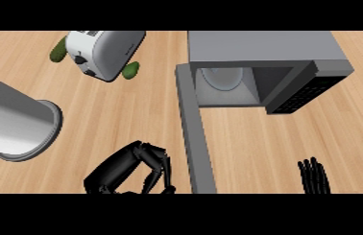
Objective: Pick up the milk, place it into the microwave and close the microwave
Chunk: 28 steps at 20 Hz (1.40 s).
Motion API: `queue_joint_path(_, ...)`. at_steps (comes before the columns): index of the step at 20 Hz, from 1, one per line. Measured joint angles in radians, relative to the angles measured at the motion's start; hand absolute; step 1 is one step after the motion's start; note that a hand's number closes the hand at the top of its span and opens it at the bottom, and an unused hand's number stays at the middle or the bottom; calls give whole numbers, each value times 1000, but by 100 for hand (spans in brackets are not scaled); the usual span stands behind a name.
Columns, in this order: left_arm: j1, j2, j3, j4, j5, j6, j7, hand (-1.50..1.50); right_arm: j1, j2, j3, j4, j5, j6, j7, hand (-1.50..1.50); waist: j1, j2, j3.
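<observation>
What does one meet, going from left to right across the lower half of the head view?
A grey metal pot → left hand, fingers curled → open microwave door → right hand, resting with fingers up.

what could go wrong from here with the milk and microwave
1. The left hand is curled right beside the open microwave door; swinging toward the microwave from there could knock the door.
2. No milk shows anywhere, neither in that hand nor on the turntable inside, so shutting the door now might close an empty microwave.
</observation>
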Motion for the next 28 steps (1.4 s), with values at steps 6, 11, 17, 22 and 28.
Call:
queue_joint_path(6,-94,-15,-160,148,-107,113,-69,150,111,-37,-13,-80,-28,50,-32,-150,1,0,0)
queue_joint_path(11,-229,-19,-321,313,-103,294,-74,150,160,-59,2,-191,-59,79,-8,-150,-10,1,0)
queue_joint_path(17,-390,-16,-505,483,39,518,-46,150,195,-83,42,-315,-89,114,9,-150,-45,5,-1)
queue_joint_path(22,-482,-14,-604,584,171,688,-71,150,213,-99,75,-422,-126,135,50,-150,-80,11,-2)
queue_joint_path(28,-569,-13,-607,658,322,814,-165,-150,225,-125,102,-524,-146,149,87,-150,-133,24,-5)
